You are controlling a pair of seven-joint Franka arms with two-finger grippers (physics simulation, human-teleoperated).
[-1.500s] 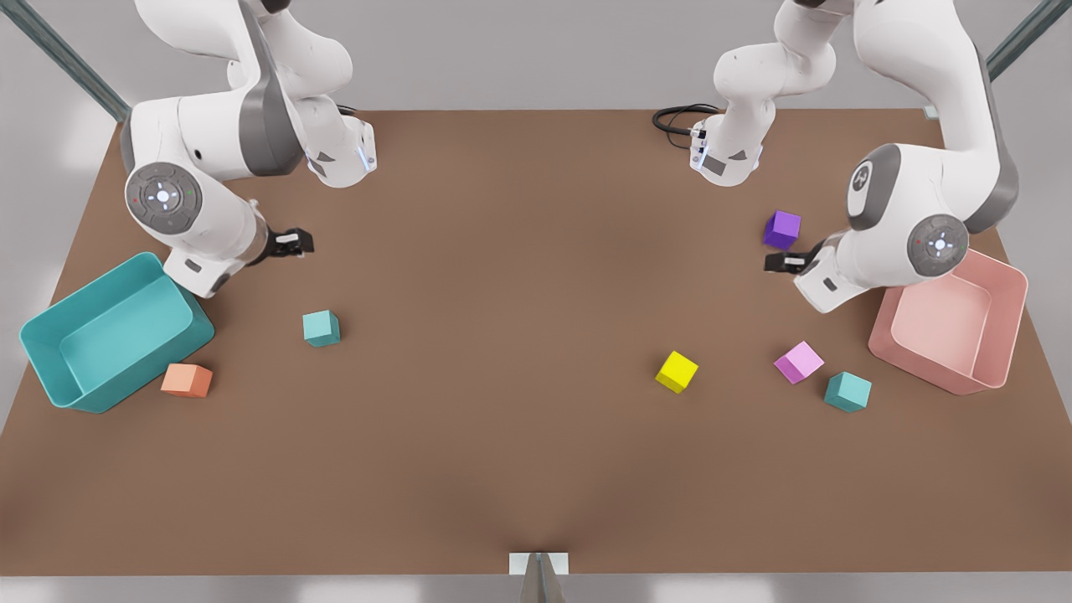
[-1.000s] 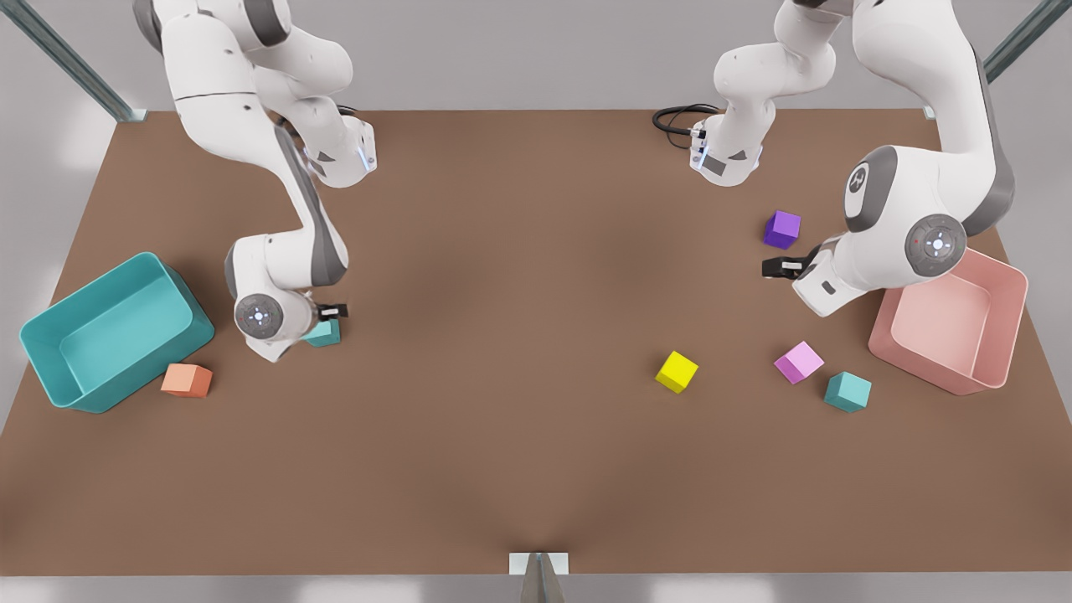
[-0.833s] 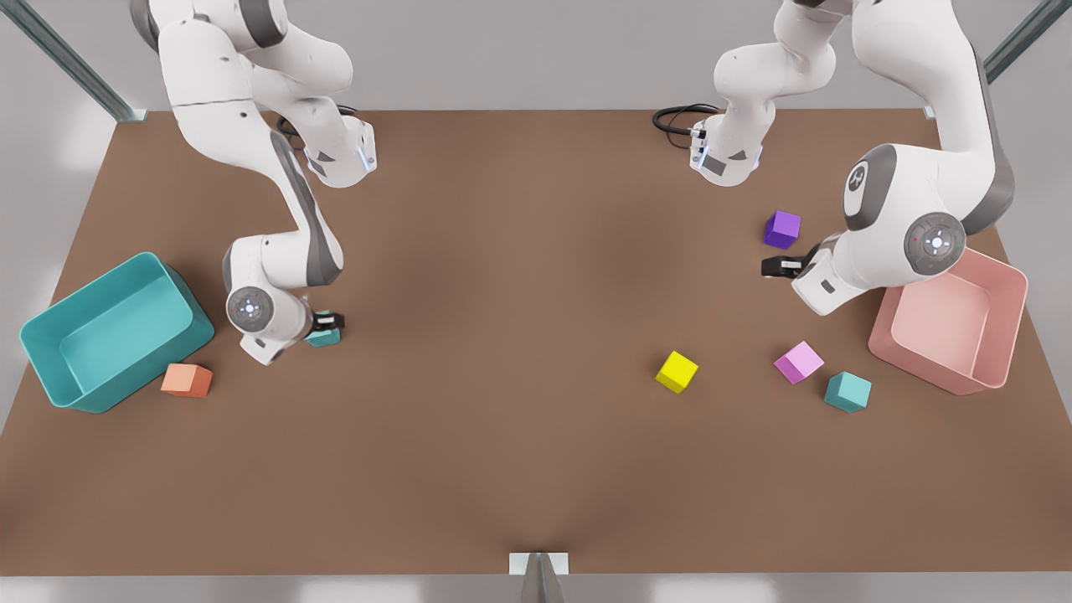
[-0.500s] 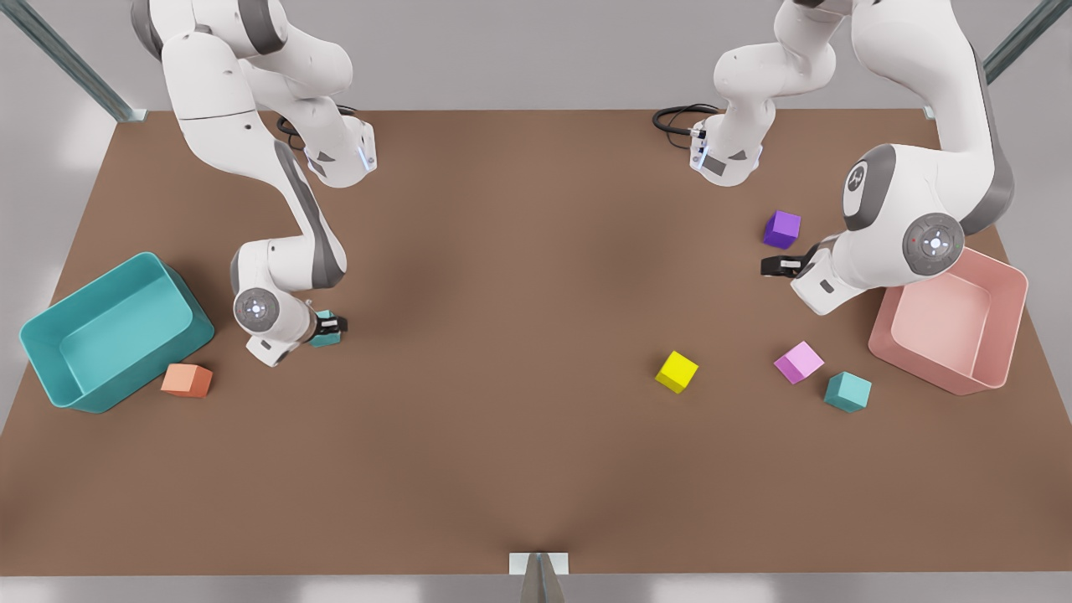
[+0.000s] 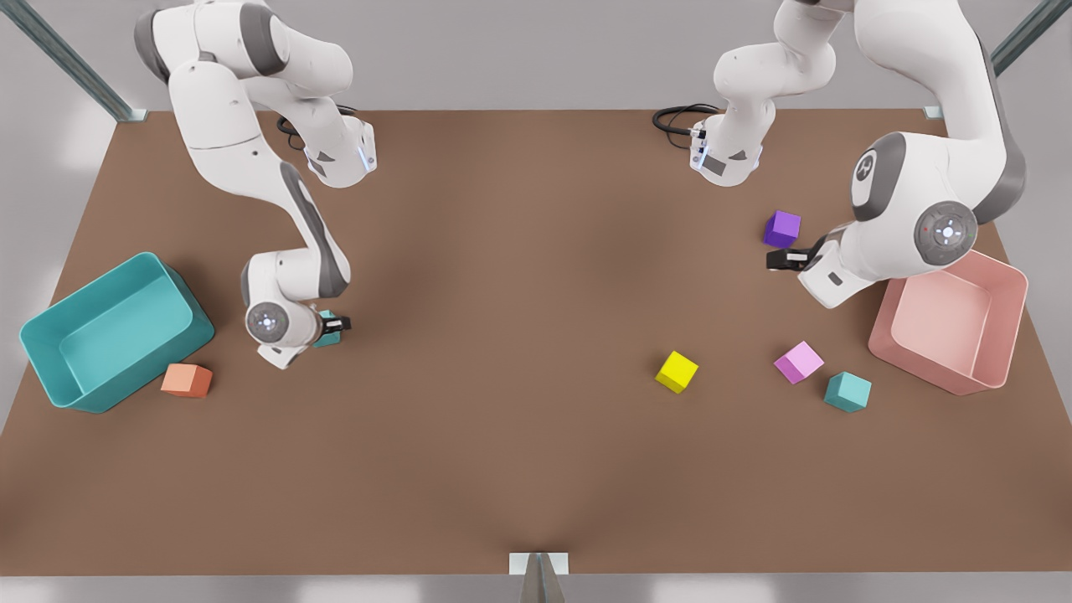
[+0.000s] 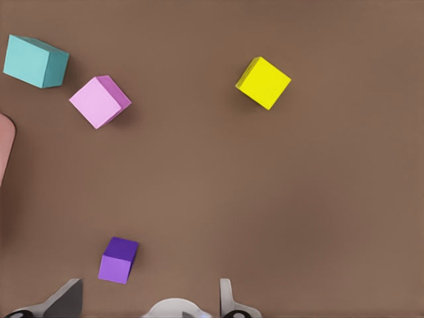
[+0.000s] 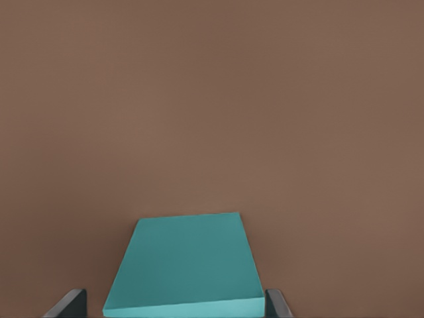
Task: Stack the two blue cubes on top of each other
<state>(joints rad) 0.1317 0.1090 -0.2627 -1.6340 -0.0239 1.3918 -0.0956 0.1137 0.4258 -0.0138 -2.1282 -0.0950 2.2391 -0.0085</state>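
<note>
Now grasping | right gripper straddles near teal cube, fingers seemingly unclosed | left gripper waits open, empty | next: pinch, lift toward far teal cube

Table mid-span is bare, a wide lane between the two sides. On the front view's left, the right gripper sits at the first blue cube; orange cube and teal bin lie well clear. On the front view's right it's tighter: the second blue cube has the pink cube just beside it, probably not touching, with the pink bin near. Yellow cube stands apart. Left gripper hangs just beside the purple cube, spread.
</note>
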